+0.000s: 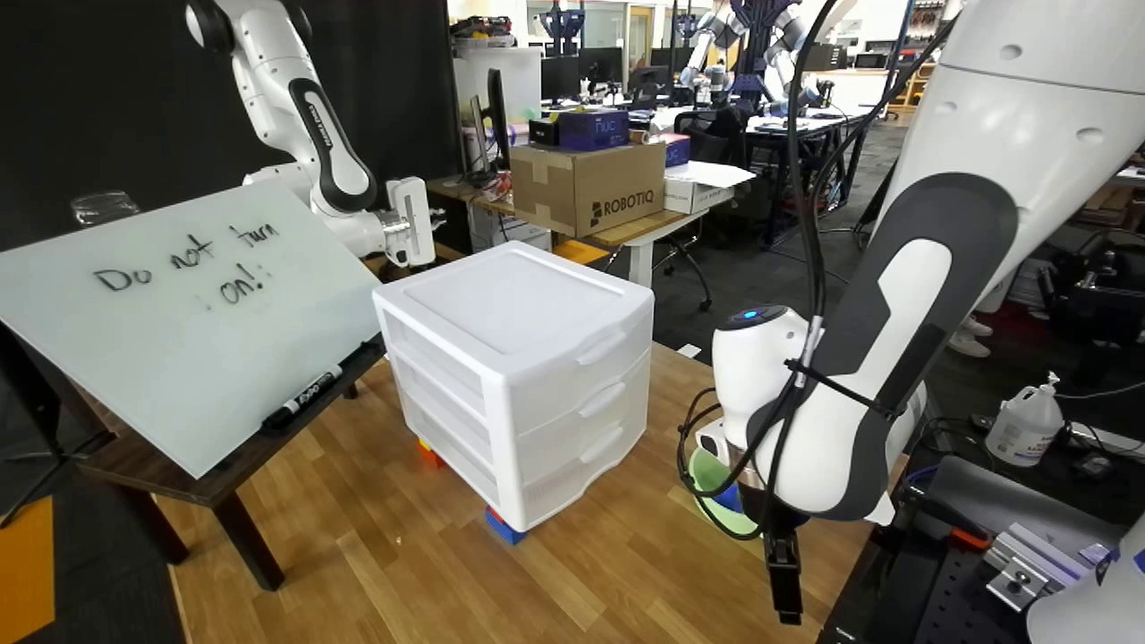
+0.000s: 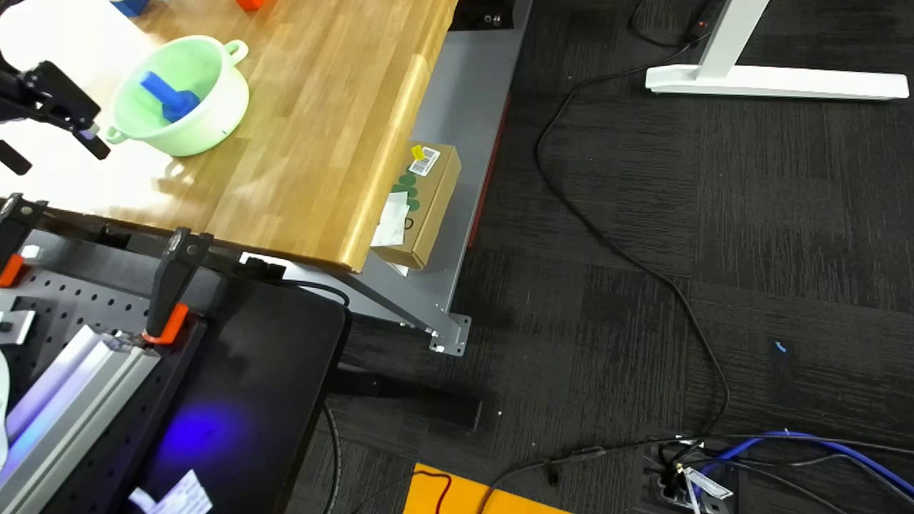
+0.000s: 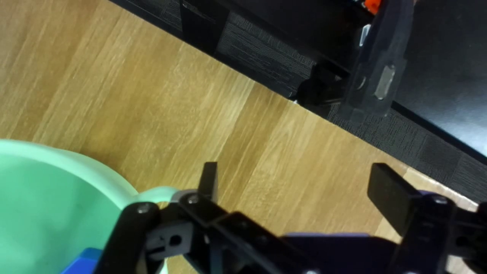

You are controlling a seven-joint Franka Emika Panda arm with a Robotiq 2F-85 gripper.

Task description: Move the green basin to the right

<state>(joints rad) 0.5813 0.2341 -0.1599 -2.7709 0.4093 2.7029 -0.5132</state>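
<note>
In the wrist view, can see nearest the gripper (image 3: pixel 298 186), toward five o'clock, with fingers spread well apart. Next, at eight o'clock, see the green basin (image 3: pixel 45 211), standing on the table (image 3: pixel 159 106) with a blue object (image 3: pixel 81 263) inside. Farther, in an exterior view, notice the white drawer unit (image 1: pixel 517 385), at the basin's ten o'clock.

The bench (image 3: pixel 171 95) below the hand (image 3: pixel 295 185) has a wood-grain top; in an exterior view, strong glare (image 2: pixel 132 182) noted around the hand. Near the hand, across a gap from the bench, stands a black table (image 2: pixel 250 357). Well apart from the hand: dark carpet-tile flooring (image 2: pixel 607 285) with an orange section (image 2: pixel 464 496), a wood-topped desk (image 1: pixel 637 230), a black backdrop (image 1: pixel 107 98) and, farthest off, framed glazing (image 1: pixel 606 20).
</note>
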